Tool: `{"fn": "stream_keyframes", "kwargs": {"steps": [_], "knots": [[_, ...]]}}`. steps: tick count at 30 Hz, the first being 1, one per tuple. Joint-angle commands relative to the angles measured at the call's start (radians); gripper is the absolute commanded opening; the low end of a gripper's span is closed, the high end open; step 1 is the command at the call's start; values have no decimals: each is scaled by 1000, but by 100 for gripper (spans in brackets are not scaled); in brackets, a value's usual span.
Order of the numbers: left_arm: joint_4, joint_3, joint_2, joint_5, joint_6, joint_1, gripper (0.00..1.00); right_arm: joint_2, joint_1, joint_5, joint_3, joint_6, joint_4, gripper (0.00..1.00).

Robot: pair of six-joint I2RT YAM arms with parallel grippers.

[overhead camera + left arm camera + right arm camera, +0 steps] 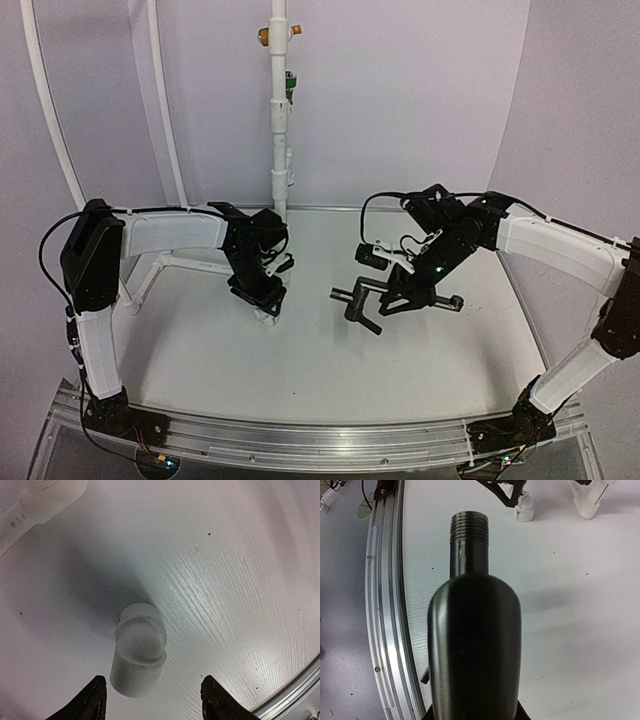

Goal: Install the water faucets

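Note:
The black metal faucet (362, 304) hangs level above the table, held in my right gripper (408, 293), which is shut on it. In the right wrist view its dark body (475, 650) fills the frame, threaded end (468, 527) pointing away; my right gripper (475, 716) is mostly hidden behind it. My left gripper (263, 294) is open and points down over a short white elbow fitting (268, 312) on the table. In the left wrist view the fitting (138, 652) lies just ahead of the open left gripper (156, 702), nearer the left fingertip (92, 702).
A tall white pipe (279, 120) with orange and green valve fittings stands at the back centre; its base part shows in the left wrist view (42, 500). An aluminium rail (385, 605) runs along the table's near edge. White curved tubes (55, 120) stand at the left.

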Motion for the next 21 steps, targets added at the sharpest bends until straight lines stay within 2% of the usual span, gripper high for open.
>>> {"fn": "stream_keyframes", "kwargs": {"steps": [1, 7, 11, 16, 21], "knots": [[-16, 61, 53, 16, 43, 9, 64, 31, 3, -49, 83, -51, -24, 0], [-27, 91, 116, 11, 65, 14, 66, 51, 3, -60, 115, -83, -74, 0], [-38, 105, 150, 9, 80, 14, 63, 48, 3, -50, 127, -89, -75, 0], [-26, 106, 165, 13, 86, 17, 44, 53, 3, -31, 139, -109, -83, 0], [-30, 114, 146, -12, 78, 21, 9, 62, 3, 2, 165, -147, -100, 0]]}}
